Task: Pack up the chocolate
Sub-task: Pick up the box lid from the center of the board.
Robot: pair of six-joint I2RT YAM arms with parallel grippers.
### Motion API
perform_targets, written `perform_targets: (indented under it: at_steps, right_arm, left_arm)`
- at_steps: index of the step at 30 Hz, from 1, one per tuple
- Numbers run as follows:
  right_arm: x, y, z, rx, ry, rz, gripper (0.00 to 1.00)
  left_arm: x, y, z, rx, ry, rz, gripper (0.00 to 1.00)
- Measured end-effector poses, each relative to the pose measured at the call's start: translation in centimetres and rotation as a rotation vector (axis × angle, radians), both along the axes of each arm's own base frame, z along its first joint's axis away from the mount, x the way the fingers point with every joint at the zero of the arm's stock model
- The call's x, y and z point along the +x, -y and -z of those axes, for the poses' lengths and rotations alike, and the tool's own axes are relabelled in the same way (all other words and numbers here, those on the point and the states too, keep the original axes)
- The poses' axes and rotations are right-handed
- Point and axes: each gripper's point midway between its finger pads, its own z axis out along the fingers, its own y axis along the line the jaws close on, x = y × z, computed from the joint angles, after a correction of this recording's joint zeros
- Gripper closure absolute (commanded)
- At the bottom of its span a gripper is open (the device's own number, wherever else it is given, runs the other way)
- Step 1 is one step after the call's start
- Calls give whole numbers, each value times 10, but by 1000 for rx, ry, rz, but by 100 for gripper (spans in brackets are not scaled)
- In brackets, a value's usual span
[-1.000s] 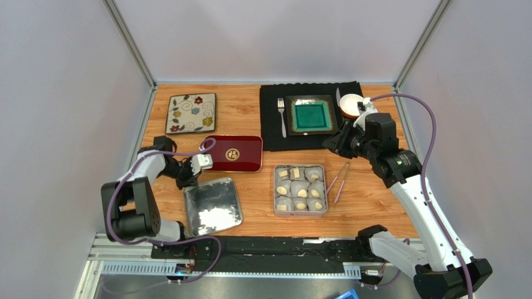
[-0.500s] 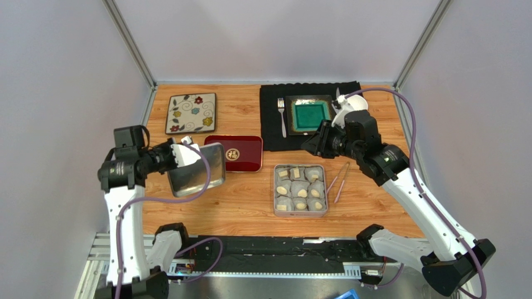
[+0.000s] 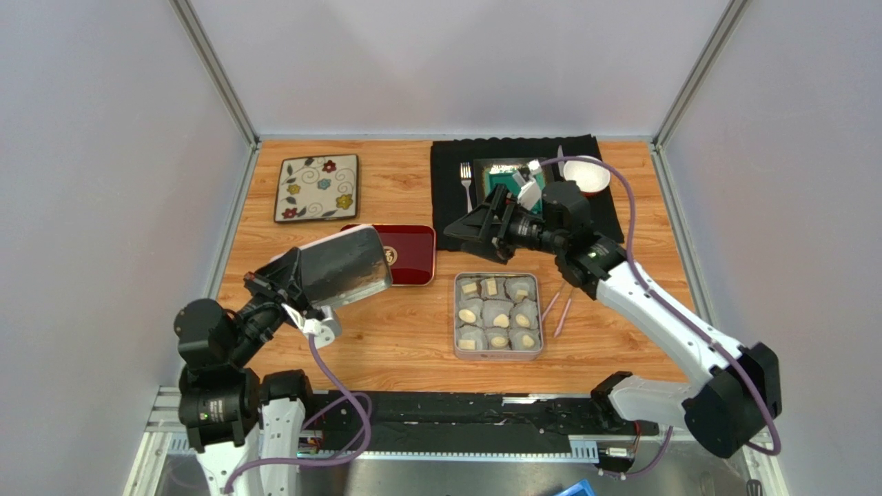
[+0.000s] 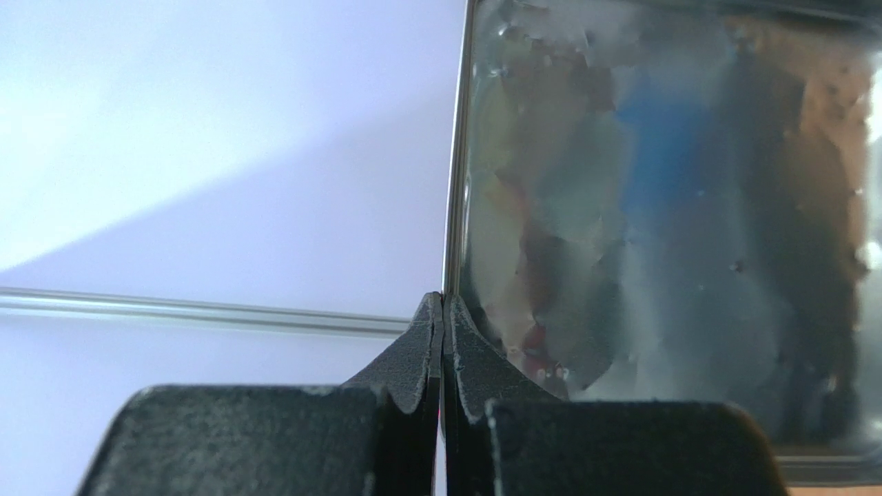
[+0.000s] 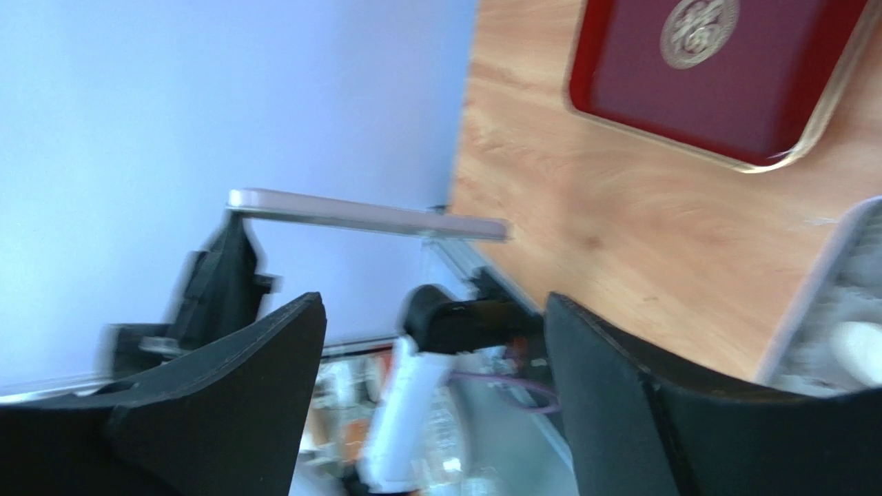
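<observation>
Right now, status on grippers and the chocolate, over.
Left gripper shut on lid, held aloft. Right gripper open, empty. Chocolate in open tin. Tongs beside tin.

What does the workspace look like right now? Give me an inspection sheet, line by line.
Surface: wooden table, no spills seen.
Job's things: chocolate in open tin; lid held in the air.
Clutter: red tray, floral plate, tongs, black mat with green plate, fork, white bowl.
Grippers: left fingers shut on lid edge; right fingers open, holding nothing.
Cables: purple cables along both arms.
Surroundings: plain walls.
</observation>
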Motion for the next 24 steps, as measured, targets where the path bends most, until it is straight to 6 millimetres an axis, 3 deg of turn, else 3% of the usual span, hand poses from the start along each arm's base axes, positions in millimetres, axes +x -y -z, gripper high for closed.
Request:
perform_targets:
  at_steps: [6,14,24]
  right_arm:
    - [7,-41,22,210,-282,-51,18]
    - [-22,-81,-9,355,-357,-185,18]
    - [22,-111,-8,483,-471,-150,25]
  left_arm:
    - [17,0,12,81,244,21,100]
    - [12,11,-28,217,551,74,100]
    - [0,23,-40,322,698,125,100]
